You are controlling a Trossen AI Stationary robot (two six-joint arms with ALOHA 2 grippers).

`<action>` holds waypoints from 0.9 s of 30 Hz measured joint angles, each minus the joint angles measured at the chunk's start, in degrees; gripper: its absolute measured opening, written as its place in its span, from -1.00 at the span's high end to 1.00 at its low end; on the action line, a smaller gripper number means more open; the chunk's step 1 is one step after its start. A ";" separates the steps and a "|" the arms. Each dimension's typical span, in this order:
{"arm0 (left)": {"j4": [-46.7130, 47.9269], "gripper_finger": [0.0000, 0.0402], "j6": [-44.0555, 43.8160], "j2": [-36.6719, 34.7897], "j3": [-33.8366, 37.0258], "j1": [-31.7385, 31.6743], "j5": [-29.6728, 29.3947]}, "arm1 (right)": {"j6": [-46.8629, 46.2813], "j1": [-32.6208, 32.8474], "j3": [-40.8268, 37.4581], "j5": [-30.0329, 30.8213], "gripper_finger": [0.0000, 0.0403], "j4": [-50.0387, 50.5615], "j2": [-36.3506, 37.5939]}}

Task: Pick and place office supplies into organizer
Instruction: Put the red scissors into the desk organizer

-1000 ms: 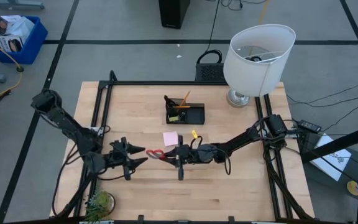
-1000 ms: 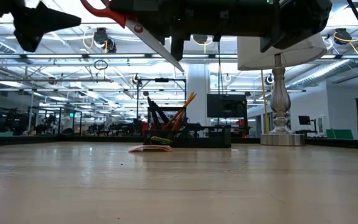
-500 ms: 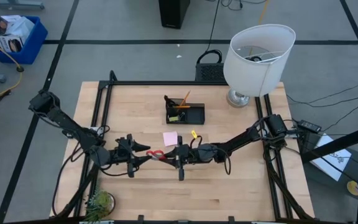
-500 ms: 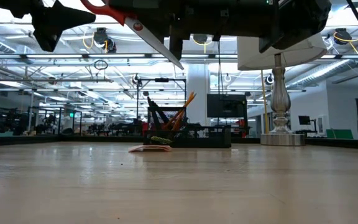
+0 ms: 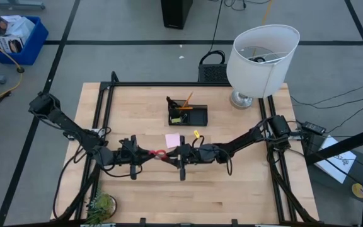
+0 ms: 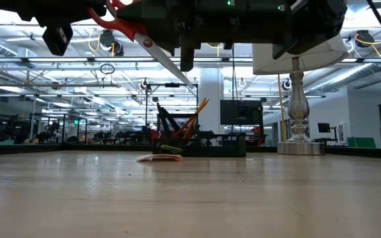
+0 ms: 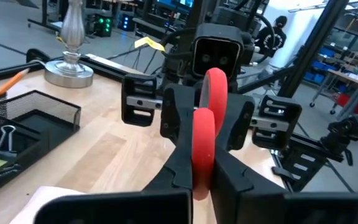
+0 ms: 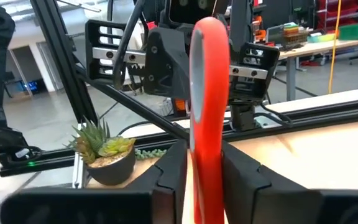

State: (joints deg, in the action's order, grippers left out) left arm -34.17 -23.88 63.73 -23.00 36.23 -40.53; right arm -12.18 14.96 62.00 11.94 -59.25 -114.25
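Observation:
The red-handled scissors hang in the air over the table's middle, between my two grippers, which face each other. My left gripper is shut on one red handle loop; my right gripper is part open around a red loop. In the low view the blade slants down below the right gripper. The black organizer stands farther back with a pencil upright in its cup. A pink sticky-note pad lies flat on the table before it. My left gripper pinches a red handle loop between its two fingers, coming level from the table's left. The scissors are lifted clear of the table. My right gripper has a red handle loop edge-on between its two fingers, level from the table's right. The blade slants down beneath it.
A big white lampshade on a metal foot stands at the far right corner. A small green plant sits at the near left edge. A small yellow bit hangs on my right arm's cable beside the pad. Bare wood stretches along the near side.
My left gripper has moved toward the table's right, up to the scissors, and has shut on their red handle. The scissors stay lifted.

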 joint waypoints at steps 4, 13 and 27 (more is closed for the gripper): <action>0.11 0.81 0.01 0.00 0.00 0.00 -0.80 | 3.47 0.04 -0.02 0.02 0.57 1.72 0.54; 0.35 0.93 -0.02 0.00 0.00 -0.26 -2.27 | 12.11 4.80 -5.67 7.15 0.53 7.83 9.52; 0.19 0.83 -0.36 0.00 -0.41 -15.58 -2.11 | 10.39 20.68 -27.48 29.75 0.53 9.29 29.96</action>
State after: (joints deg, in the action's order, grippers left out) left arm -33.98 -24.24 63.72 -23.42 20.65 -42.64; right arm -1.79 35.64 34.52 41.69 -49.96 -84.28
